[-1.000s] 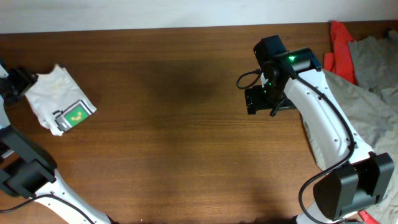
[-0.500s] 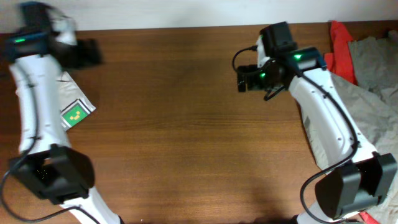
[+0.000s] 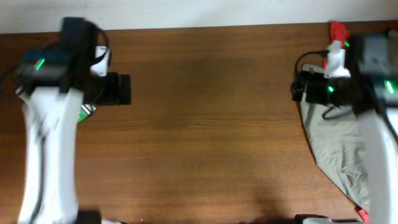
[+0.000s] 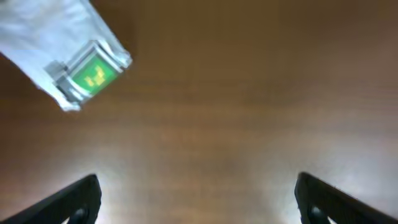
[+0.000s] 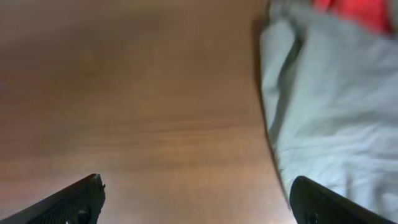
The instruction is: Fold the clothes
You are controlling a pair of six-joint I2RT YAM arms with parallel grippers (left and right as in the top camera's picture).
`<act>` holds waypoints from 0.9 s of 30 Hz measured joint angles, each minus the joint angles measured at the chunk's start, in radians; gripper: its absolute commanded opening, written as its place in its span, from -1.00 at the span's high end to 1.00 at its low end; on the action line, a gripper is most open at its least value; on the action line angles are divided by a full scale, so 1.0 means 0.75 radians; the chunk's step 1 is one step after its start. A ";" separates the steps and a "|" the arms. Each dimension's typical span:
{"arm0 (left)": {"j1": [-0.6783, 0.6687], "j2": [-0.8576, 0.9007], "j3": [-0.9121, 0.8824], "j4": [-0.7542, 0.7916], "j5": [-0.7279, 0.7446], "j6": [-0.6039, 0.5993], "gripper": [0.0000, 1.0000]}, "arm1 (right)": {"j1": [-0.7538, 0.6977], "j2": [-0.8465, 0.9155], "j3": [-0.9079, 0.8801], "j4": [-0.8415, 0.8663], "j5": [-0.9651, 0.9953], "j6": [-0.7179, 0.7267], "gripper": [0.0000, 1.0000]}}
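A folded white garment with a green label (image 4: 78, 59) lies at the table's far left. In the overhead view only its green corner (image 3: 85, 111) shows past the left arm. My left gripper (image 3: 117, 89) is open and empty over bare wood, to the right of that garment; its fingers (image 4: 199, 205) are spread wide. A crumpled grey garment (image 3: 339, 146) lies at the right edge and also shows in the right wrist view (image 5: 339, 112). My right gripper (image 3: 303, 91) is open and empty at that garment's left edge, its fingers (image 5: 199, 205) wide apart.
A red cloth (image 3: 339, 30) lies at the back right corner, beside the grey garment, and shows in the right wrist view (image 5: 360, 12). The brown wooden table (image 3: 205, 124) stretches between the two arms. The white wall runs along the back edge.
My left arm has left the folded white garment and swung right, over the table. My right arm has moved right, from the table's middle to the grey garment's edge.
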 measured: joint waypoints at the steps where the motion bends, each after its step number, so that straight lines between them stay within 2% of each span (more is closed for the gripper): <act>1: 0.000 -0.160 -0.057 0.068 -0.002 0.001 -0.98 | 0.000 -0.119 -0.059 0.044 0.001 0.000 -0.97; 3: 0.000 -0.406 -0.222 0.228 -0.005 0.001 -0.99 | 0.000 -0.406 -0.274 0.197 0.011 -0.001 -0.97; 4: 0.000 -0.636 -0.439 0.377 -0.005 0.001 -0.98 | 0.000 -0.551 -0.395 0.229 0.021 -0.004 -0.97; 5: 0.000 -0.760 -0.560 0.454 -0.005 0.001 -0.98 | 0.000 -0.680 -0.508 0.288 0.037 -0.003 -0.97; 6: 0.001 -0.932 -0.767 0.625 -0.007 0.001 -0.98 | 0.000 -0.766 -0.585 0.297 0.047 -0.005 -0.97; 9: 0.001 -1.296 -1.194 0.730 -0.013 0.001 -0.99 | 0.000 -0.966 -0.750 0.260 0.057 -0.004 -0.97; 11: 0.000 -1.468 -1.369 0.686 -0.014 0.001 -0.98 | 0.000 -1.013 -0.776 0.184 0.062 -0.005 -0.97; 14: 0.000 -1.535 -1.437 0.507 -0.015 0.001 -0.98 | 0.000 -1.010 -0.782 0.152 0.064 -0.005 -0.97; 24: 0.000 -1.537 -1.445 0.498 -0.015 0.001 -0.98 | 0.000 -1.016 -0.785 0.157 0.068 -0.006 -0.97; 25: 0.000 -1.537 -1.445 0.498 -0.015 0.001 -0.99 | 0.000 -1.033 -0.797 0.176 0.070 -0.006 -0.97; 27: 0.000 -1.537 -1.445 0.497 -0.015 0.001 -0.98 | 0.009 -1.122 -0.902 0.358 0.071 -0.037 -0.98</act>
